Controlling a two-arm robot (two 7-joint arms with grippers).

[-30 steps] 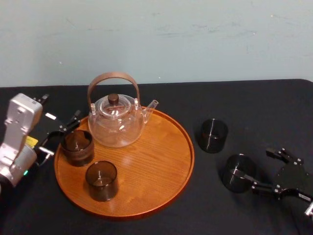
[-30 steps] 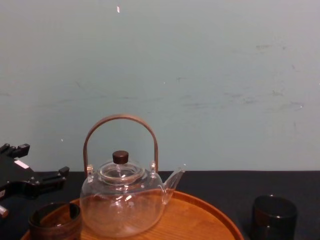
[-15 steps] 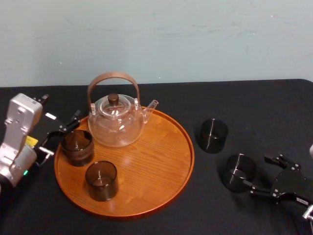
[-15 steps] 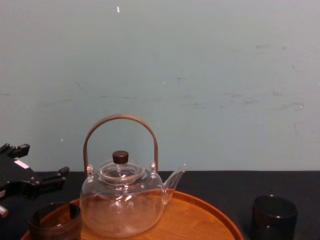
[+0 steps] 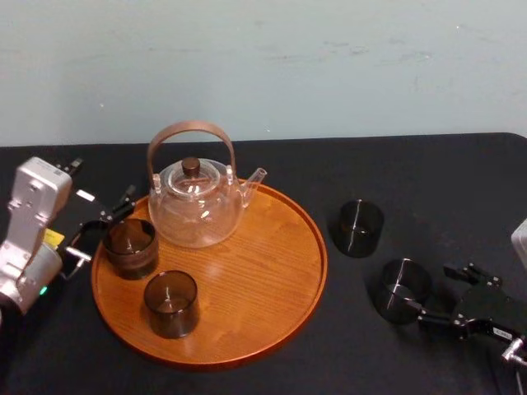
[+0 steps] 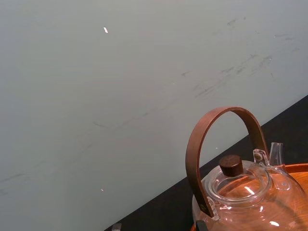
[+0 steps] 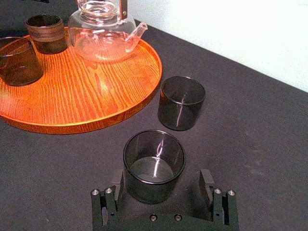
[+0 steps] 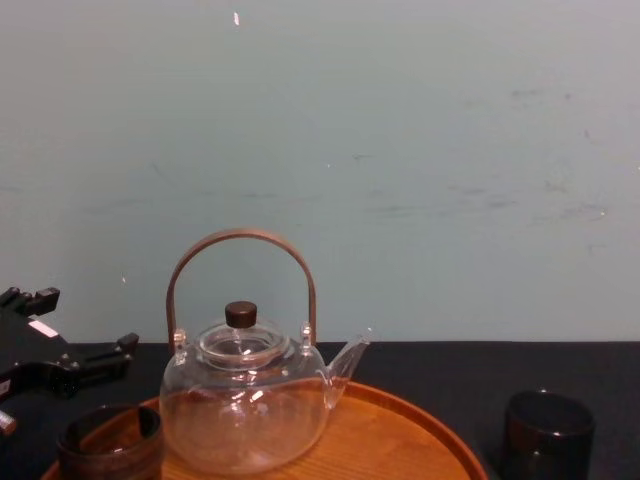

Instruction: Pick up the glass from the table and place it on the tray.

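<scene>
Right gripper (image 7: 161, 180): jaws open, just short of dark smoky glass (image 7: 154, 161) at round wooden tray's (image 5: 247, 284) three o'clock; centre, close gently. Left gripper (image 5: 103, 224) idle, ten o'clock, jaws open.

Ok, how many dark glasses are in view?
4 glasses. Two on the tray: one by the teapot, one nearer the robot. Two on the table: one farther back, one just in front of the open right tool.

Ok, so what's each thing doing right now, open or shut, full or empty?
Teapot: upright, lid on.
Left tray glass: upright, empty.
Front tray glass: upright, empty.
Far table glass: upright, empty.
Near table glass: upright, empty.
Right gripper: open, just short of near table glass.
Left gripper: open.
</scene>
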